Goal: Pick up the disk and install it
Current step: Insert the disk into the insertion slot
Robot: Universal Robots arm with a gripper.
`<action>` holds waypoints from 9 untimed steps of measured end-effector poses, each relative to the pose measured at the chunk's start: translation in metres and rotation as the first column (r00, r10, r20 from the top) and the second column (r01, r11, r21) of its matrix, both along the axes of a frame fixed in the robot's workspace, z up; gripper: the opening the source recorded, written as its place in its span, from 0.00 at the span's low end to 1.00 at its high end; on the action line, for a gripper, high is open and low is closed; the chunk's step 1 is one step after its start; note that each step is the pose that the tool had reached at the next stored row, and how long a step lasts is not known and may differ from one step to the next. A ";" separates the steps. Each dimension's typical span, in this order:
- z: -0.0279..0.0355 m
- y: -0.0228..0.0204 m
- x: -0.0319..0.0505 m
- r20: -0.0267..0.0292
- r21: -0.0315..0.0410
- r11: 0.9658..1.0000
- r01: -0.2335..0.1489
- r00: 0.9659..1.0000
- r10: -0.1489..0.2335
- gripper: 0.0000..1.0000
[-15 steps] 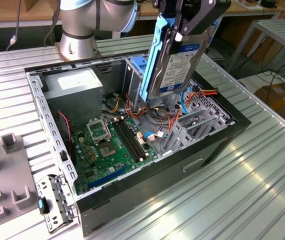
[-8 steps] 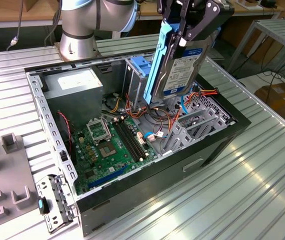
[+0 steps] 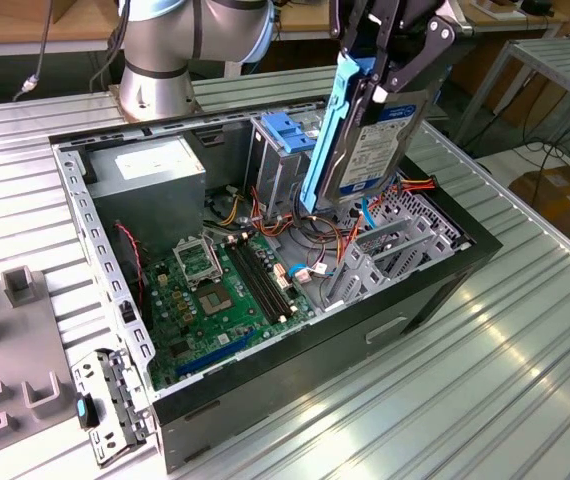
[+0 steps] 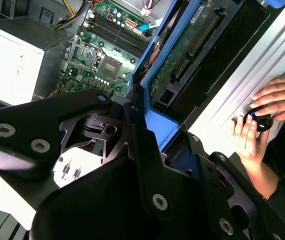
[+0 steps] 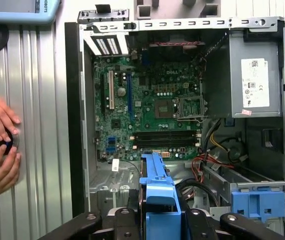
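Observation:
The disk (image 3: 377, 150) hangs on edge above the open computer case (image 3: 93, 240), label outward, a bright blue rail (image 3: 325, 140) along its side. My gripper (image 3: 383, 62) is shut on its upper end from above. In the second wrist view the disk's green circuit side (image 4: 192, 45) and blue rail run away from the black fingers (image 4: 140, 145). In the first wrist view the blue rail (image 5: 157, 185) juts out between the fingers (image 5: 125, 222) over the motherboard. The metal drive cage with its blue latch (image 3: 287, 130) stands just beside the disk, on the exterior view's left.
Inside the case lie the green motherboard (image 3: 225, 290), the grey power supply (image 3: 155, 165) and red and orange cables (image 3: 405, 185). A person's hands (image 5: 0, 145) rest on a black knob on the ribbed metal table (image 3: 485, 380) beside the case.

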State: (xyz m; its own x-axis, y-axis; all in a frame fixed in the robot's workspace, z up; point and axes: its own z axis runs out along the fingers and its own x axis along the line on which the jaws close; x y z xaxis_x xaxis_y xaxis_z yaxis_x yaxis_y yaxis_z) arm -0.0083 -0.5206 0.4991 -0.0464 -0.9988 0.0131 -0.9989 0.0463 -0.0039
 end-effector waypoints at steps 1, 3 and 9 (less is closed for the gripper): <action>-0.0007 -0.0002 0.0015 0.000 -0.001 1.000 0.000 1.000 0.000 0.37; -0.0022 -0.0007 0.0044 0.000 -0.001 1.000 0.000 1.000 0.000 0.37; -0.0087 -0.0072 0.0083 0.004 -0.003 1.000 0.001 1.000 -0.001 0.37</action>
